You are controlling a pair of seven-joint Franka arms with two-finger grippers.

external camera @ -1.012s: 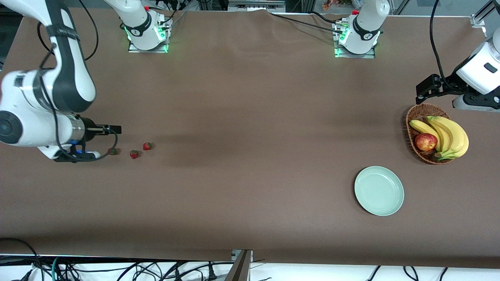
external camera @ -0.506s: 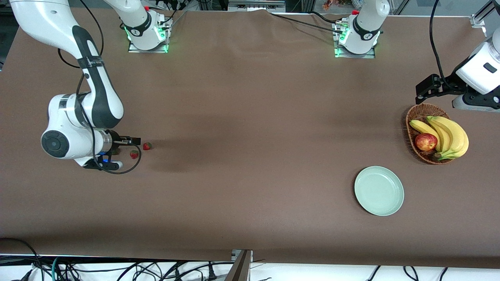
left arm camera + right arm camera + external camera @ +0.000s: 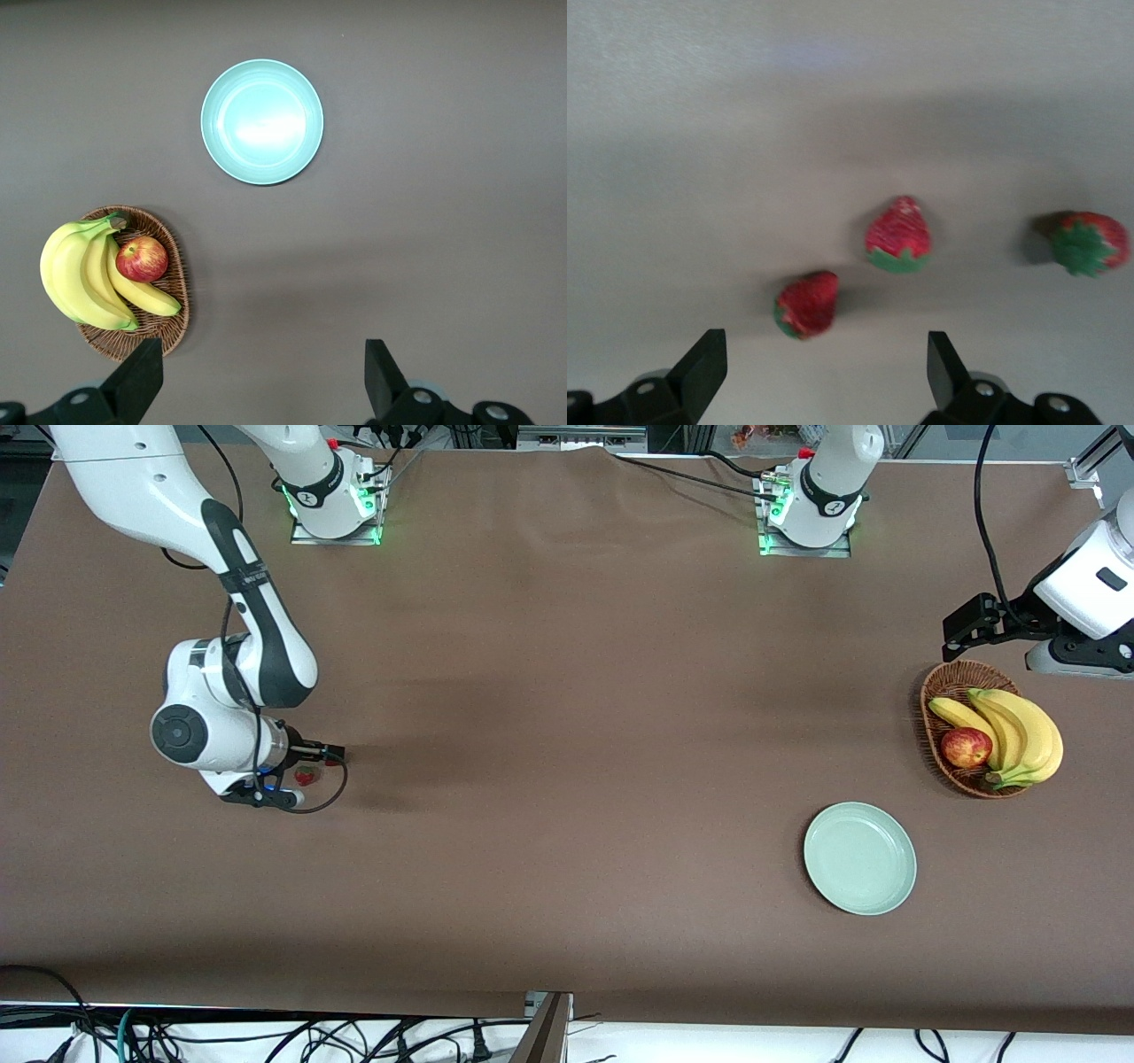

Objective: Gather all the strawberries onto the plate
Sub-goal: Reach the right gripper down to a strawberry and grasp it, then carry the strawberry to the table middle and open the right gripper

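Right wrist view: the right gripper [image 3: 819, 376] hangs wide open and empty over three strawberries [image 3: 898, 235] on the table [image 3: 744, 133]. The left gripper [image 3: 261, 381] waits, open and empty, above the basket [image 3: 168, 292] beside the plate [image 3: 262, 121].

the surface [image 3: 567, 717] is matt brown cloth, faintly creased. the plate [image 3: 859, 857] is smooth, pale mint and softly glossy. the strawberries [image 3: 898, 235] have a rough, pitted red skin. the basket [image 3: 937, 731] is coarse brown wicker; the apple [image 3: 966, 747] and the bananas [image 3: 1019, 731] look waxy.
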